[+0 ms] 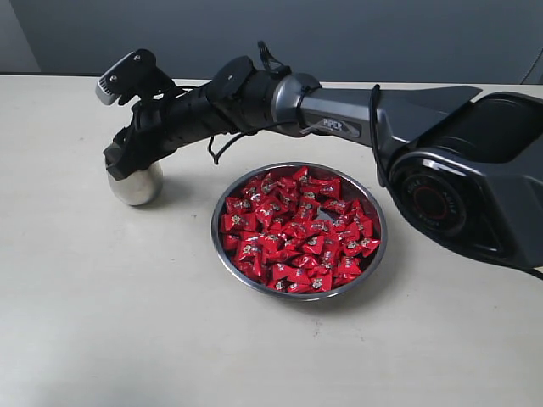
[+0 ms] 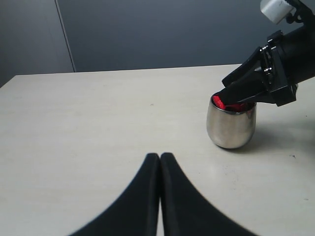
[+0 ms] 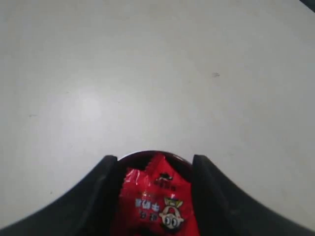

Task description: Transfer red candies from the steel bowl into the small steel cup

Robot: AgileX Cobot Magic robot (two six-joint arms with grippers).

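1 red candy [image 3: 156, 199] lies printed face up in the mouth of the upright small steel cup [image 1: 136, 183], its long axis running between the spread fingers of the right tool [image 3: 154, 158]. That cup stands on the bench [image 1: 127, 322] left of the steel bowl [image 1: 379, 222] heaped with red candies [image 1: 297, 233]. The left tool [image 2: 160, 156] is pressed together.

Satin small steel cup [image 2: 230, 129], steel bowl [image 1: 379, 242], glossy-wrapped red candies [image 1: 293, 231], smooth matt table [image 1: 102, 322].
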